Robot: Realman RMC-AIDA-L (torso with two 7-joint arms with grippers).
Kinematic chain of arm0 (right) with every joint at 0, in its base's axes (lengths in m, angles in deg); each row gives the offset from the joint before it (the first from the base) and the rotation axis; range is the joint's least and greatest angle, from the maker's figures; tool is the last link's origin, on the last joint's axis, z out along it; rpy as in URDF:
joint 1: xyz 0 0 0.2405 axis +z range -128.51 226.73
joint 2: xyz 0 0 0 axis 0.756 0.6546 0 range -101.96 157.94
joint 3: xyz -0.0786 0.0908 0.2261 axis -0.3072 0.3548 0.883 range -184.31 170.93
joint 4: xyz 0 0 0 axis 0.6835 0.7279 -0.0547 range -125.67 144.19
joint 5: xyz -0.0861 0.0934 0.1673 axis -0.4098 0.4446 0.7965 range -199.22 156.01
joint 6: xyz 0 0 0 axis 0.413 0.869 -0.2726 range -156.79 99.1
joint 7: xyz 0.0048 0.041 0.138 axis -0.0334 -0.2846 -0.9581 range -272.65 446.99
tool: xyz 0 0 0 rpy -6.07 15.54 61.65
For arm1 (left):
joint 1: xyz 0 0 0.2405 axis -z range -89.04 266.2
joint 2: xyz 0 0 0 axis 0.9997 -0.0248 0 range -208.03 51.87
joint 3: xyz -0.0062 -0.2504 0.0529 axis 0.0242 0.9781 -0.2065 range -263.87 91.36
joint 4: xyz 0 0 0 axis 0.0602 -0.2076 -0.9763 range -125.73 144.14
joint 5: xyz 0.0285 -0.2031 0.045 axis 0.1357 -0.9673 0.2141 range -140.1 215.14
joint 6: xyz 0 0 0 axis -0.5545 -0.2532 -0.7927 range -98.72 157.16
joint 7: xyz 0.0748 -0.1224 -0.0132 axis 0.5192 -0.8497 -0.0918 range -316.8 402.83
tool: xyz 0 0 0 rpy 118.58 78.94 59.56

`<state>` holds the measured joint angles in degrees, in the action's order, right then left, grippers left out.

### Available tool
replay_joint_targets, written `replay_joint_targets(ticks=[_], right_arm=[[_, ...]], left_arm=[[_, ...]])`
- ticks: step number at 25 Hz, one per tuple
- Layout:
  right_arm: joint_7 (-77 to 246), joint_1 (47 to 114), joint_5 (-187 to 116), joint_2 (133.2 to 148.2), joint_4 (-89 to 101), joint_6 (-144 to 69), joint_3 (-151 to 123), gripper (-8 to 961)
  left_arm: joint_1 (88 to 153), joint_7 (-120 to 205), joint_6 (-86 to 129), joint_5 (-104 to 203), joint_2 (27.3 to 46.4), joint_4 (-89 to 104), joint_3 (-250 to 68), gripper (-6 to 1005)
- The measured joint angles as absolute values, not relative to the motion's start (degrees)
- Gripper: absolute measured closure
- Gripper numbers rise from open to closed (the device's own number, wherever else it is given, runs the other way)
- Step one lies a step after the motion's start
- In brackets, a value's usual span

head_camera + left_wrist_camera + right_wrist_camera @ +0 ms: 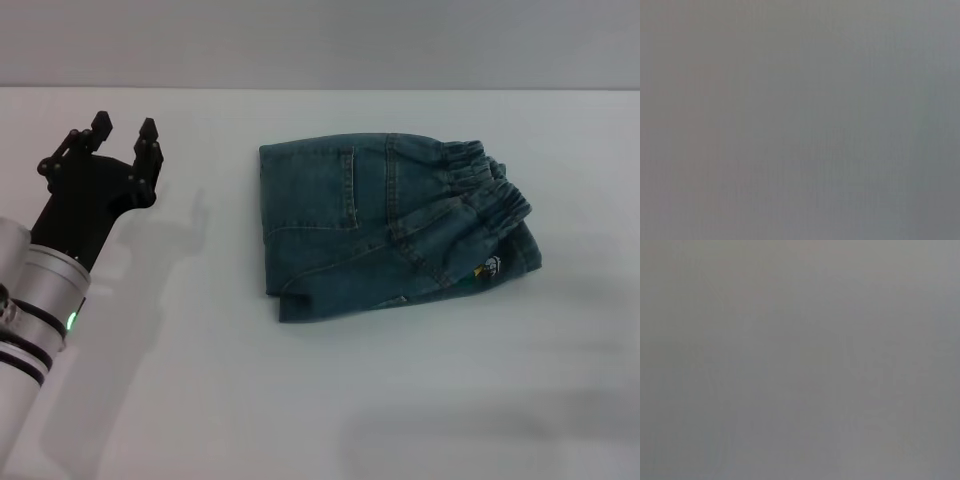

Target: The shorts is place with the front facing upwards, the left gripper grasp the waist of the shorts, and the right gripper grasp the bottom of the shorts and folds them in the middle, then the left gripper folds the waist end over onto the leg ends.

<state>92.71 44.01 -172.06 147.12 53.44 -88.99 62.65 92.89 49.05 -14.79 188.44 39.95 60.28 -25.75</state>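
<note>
The denim shorts [380, 225] lie folded into a compact bundle on the white table [200, 400], right of centre in the head view. Their puckered elastic waist [480, 185] rests on top at the bundle's right side. Just below the waist a small colourful cartoon patch [488, 267] shows, with a strip of the lower layer [525, 250] peeking out beside it. My left gripper [124, 135] hovers at the table's left, well apart from the shorts, open and holding nothing. The right gripper is out of view. Both wrist views show only plain grey.
The table's far edge [320, 90] meets a grey wall behind. The left arm's silver-grey cylinder with its green light [70, 320] occupies the lower left corner.
</note>
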Motion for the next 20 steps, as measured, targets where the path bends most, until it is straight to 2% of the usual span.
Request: replay_joint_targets(ticks=[2, 5, 11, 14, 20], right_arm=[[92.7, 44.7, -170.6, 147.1, 51.3, -90.9, 61.6, 859], [92.7, 46.2, -170.5, 147.14, 47.8, -94.8, 60.2, 747], [92.6, 47.8, -168.5, 147.17, 46.5, -95.7, 58.0, 528], [92.6, 48.1, -168.0, 147.17, 46.2, -95.7, 57.4, 311], [92.6, 48.2, -167.8, 147.17, 45.9, -95.7, 57.1, 196]], left_arm=[[93.1, 49.1, -15.0, 188.5, 39.94, 59.9, -26.1, 638], [93.1, 49.1, -15.7, 188.5, 39.92, 59.2, -26.3, 364], [94.0, 48.6, -18.4, 188.4, 39.99, 56.3, -27.3, 255], [93.8, 48.4, -18.8, 188.1, 39.98, 56.2, -27.3, 201], [93.7, 48.4, -19.3, 188.0, 39.96, 55.8, -27.4, 146]])
